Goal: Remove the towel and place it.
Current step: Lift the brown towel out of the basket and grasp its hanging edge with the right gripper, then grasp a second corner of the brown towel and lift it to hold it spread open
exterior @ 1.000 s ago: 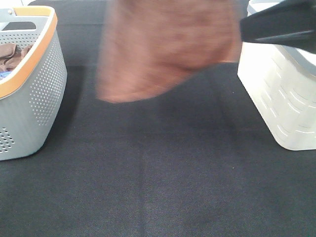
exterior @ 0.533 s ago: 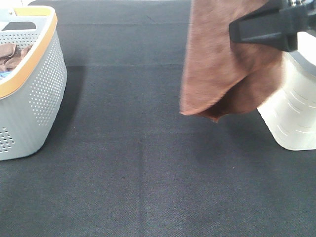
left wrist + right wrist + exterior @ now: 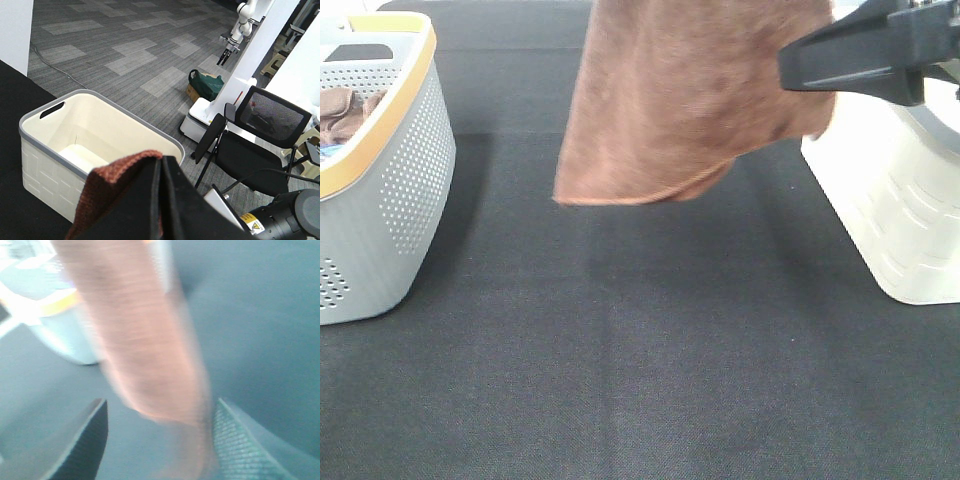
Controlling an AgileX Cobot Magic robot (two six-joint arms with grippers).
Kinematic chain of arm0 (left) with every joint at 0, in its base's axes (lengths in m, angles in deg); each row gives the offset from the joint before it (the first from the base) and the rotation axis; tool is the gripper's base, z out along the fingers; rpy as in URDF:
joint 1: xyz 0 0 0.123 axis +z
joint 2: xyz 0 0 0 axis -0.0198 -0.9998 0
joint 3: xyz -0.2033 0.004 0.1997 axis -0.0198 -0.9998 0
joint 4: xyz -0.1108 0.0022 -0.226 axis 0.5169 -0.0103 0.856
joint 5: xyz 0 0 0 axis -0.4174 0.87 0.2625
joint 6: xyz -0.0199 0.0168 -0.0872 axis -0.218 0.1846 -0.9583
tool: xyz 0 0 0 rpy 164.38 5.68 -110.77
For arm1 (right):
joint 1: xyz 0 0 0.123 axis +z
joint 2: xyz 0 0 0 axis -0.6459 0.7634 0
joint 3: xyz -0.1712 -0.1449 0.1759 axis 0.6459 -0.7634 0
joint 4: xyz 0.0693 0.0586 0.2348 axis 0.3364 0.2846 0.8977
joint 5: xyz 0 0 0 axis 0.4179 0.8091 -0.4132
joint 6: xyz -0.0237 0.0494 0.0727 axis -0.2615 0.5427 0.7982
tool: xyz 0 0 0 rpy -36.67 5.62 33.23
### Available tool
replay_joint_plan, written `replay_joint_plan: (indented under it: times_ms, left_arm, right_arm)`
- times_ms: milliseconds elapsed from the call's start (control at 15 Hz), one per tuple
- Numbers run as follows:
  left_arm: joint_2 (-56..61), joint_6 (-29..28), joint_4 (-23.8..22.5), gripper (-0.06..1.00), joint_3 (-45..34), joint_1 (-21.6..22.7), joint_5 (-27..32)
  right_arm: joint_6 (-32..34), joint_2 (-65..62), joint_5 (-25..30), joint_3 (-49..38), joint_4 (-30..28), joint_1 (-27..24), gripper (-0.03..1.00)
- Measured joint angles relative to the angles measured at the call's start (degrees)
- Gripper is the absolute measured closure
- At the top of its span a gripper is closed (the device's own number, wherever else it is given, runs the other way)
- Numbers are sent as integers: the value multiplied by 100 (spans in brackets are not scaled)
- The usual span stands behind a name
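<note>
The rust-brown towel (image 3: 690,100) hangs in the air over the back middle of the table, its lower edge clear of the black cloth. My left gripper (image 3: 161,200) is shut on a fold of the towel (image 3: 107,187); it is above the top edge of the exterior view. My right gripper (image 3: 160,440) is open, with the blurred towel (image 3: 145,350) hanging in front of it between the fingers. Its black body (image 3: 880,45) shows at the top right, next to the towel's right side.
A grey perforated basket with an orange rim (image 3: 390,200) stands at the left with brown cloth inside. A white basket (image 3: 900,210) stands at the right; it is empty in the left wrist view (image 3: 95,150). The table is covered in black cloth (image 3: 640,350).
The hanging towel swung right towards the white basket half a second ago and has now swung back left towards the middle. The right gripper's body shifted slightly.
</note>
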Motion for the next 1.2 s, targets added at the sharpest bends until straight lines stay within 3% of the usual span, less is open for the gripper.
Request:
replay_joint_plan:
  times_ms: [133,333,600,800,1000,1200]
  left_arm:
    - [0,0,0,94,0,0,0]
    - [0,0,0,94,0,0,0]
    - [0,0,0,94,0,0,0]
    - [0,0,0,94,0,0,0]
    - [0,0,0,94,0,0,0]
    - [0,0,0,94,0,0,0]
  right_arm:
    - [-458,0,97,0,521,0,39]
    - [-613,0,97,6,636,0,41]
    - [-493,0,-241,6,17,0,42]
    - [223,0,-367,6,-676,0,37]
    - [304,0,-390,6,-659,0,36]
    - [120,0,-241,6,-120,0,36]
